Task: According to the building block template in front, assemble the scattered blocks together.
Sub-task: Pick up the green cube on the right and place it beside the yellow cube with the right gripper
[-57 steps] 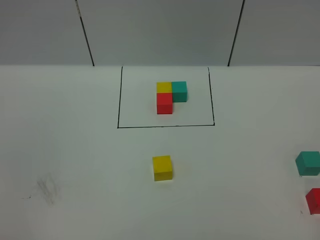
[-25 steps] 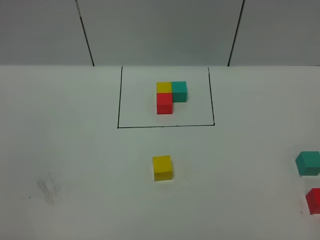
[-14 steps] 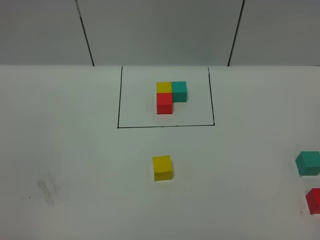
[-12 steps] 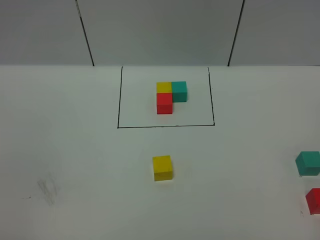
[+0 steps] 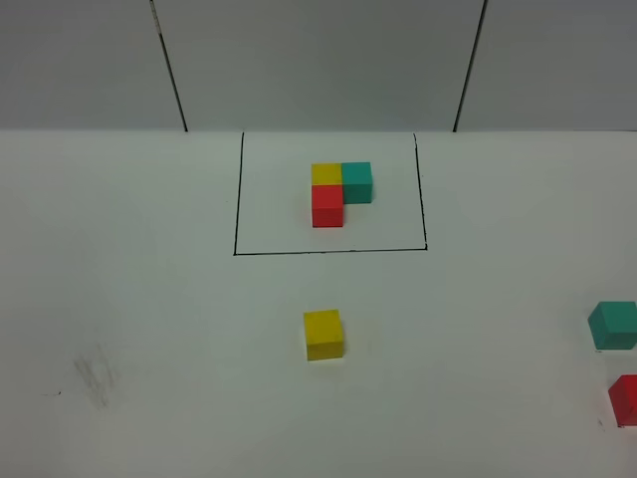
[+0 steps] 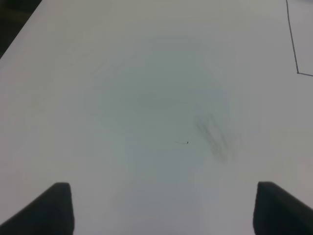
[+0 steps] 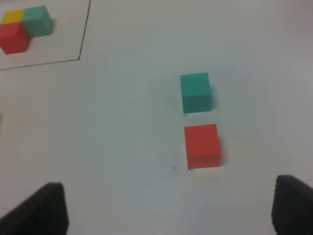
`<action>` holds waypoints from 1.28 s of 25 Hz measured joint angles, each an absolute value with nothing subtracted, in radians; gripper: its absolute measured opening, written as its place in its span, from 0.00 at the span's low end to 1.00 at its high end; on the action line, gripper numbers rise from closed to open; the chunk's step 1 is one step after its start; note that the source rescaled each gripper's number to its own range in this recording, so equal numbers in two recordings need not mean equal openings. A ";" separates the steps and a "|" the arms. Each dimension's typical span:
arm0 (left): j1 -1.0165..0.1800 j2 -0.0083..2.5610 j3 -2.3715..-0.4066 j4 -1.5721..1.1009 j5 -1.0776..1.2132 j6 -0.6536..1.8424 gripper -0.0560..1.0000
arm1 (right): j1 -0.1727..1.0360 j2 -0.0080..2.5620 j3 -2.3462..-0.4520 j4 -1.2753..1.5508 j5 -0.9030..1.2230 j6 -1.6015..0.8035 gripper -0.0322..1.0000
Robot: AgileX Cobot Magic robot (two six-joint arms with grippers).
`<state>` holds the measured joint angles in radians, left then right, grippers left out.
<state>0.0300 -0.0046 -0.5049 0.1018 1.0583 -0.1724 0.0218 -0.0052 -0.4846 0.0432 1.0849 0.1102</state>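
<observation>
blocks unassembled: left end effector (image 6: 168,208) and right end effector (image 7: 168,205) both spread, empty.
red block (image 7: 202,146) and teal block (image 7: 196,91) lie directly ahead of the right end effector; yellow block (image 5: 323,334) sits centre of the desk (image 5: 149,299), short of the template (image 5: 340,191).

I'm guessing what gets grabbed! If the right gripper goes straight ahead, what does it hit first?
Probably the red cube, with the teal cube just beyond it; depth is uncertain.

Matt, smooth-faced scattered blocks (image 5: 323,334) on a smooth matt white table (image 5: 149,299).
</observation>
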 joint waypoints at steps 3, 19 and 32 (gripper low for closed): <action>0.030 -0.005 -0.505 0.102 1.058 -0.172 0.66 | 0.022 0.037 -0.485 0.014 1.083 0.143 0.72; 0.030 -0.005 -0.505 0.102 1.058 -0.175 0.66 | 0.022 0.829 -0.761 -0.113 0.890 0.086 0.72; 0.030 -0.005 -0.505 0.102 1.057 -0.176 0.66 | 0.022 1.402 -0.933 -0.077 0.794 0.083 0.72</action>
